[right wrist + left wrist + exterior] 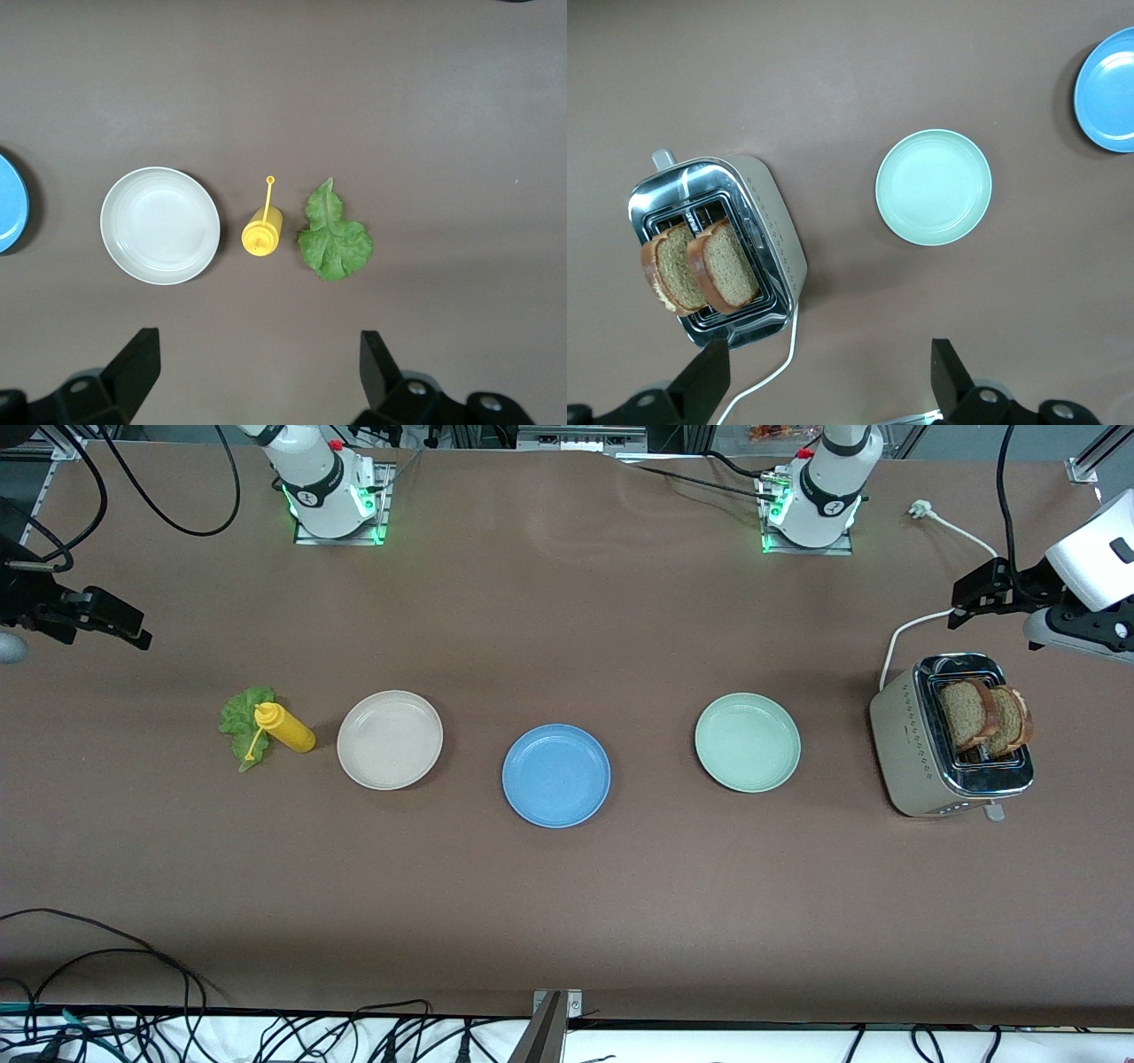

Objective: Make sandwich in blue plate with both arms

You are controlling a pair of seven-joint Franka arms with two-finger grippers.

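The blue plate [556, 775] [1107, 88] lies empty at the middle of the table; its edge also shows in the right wrist view [9, 212]. Two brown bread slices [983, 713] [700, 266] stand upright in the toaster [921, 766] at the left arm's end. A green lettuce leaf [237, 722] [334, 239] lies flat at the right arm's end. My left gripper [970, 602] [830, 363] hangs open over the toaster's cable, holding nothing. My right gripper [120, 624] [260, 354] hangs open and empty over bare table near the lettuce.
A yellow squeeze bottle [283, 728] [262, 235] stands between the lettuce and a beige plate [390, 740] [159, 226]. A pale green plate [747, 742] [934, 186] sits between the blue plate and the toaster. The toaster's white cable [921, 624] runs toward the arm bases.
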